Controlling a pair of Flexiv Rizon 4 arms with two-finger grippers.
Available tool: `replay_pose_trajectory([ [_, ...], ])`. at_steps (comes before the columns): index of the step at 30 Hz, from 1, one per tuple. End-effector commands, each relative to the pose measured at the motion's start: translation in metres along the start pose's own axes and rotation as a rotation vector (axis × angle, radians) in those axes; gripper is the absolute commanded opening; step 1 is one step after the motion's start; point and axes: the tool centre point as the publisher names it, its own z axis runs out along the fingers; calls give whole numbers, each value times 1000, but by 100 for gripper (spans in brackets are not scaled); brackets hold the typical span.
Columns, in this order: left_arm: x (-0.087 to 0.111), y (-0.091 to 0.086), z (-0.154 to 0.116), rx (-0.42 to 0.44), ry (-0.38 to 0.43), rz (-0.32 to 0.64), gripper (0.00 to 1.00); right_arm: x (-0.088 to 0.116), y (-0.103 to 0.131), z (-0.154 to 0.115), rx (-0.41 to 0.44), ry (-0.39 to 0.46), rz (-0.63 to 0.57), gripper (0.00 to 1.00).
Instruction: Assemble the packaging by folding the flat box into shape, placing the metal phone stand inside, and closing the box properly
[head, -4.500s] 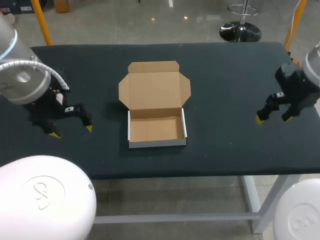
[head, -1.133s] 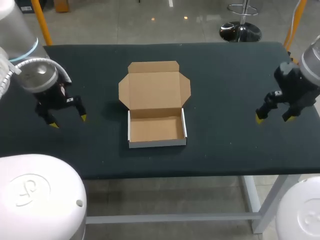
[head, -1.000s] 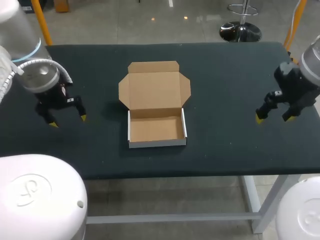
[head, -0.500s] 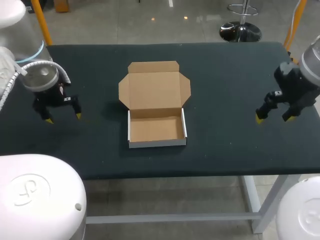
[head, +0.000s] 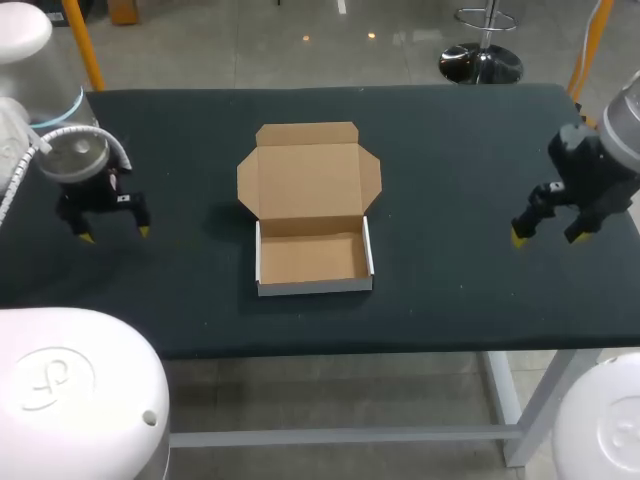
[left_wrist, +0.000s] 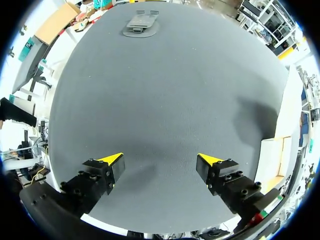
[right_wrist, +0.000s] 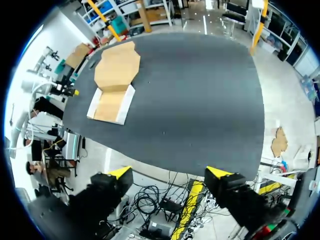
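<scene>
Fingers apart, the left claw (head: 114, 235) is sliding toward nine o'clock, leaving the open box (head: 314, 262), probably seeking the phone stand (left_wrist: 142, 25).

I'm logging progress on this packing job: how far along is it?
Done: the brown cardboard box is folded into a tray, its lid lying open, nothing inside. In hand: nothing; the left gripper and right gripper hang open and empty, apart from the box. Left: fetch the grey metal phone stand lying on the table ahead of the left gripper, box it, close the lid.
</scene>
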Motion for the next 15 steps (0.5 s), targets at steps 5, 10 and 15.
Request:
replay_pose_trajectory([
  [5,-11,-27,17,-22,-7,8,100,0,0,-3,5,-1,0,100],
  [10,-19,-39,25,-32,-17,13,100,0,0,-3,5,-1,0,100],
  [15,-25,-52,30,-34,-22,16,100,0,0,-3,5,-1,0,100],
])
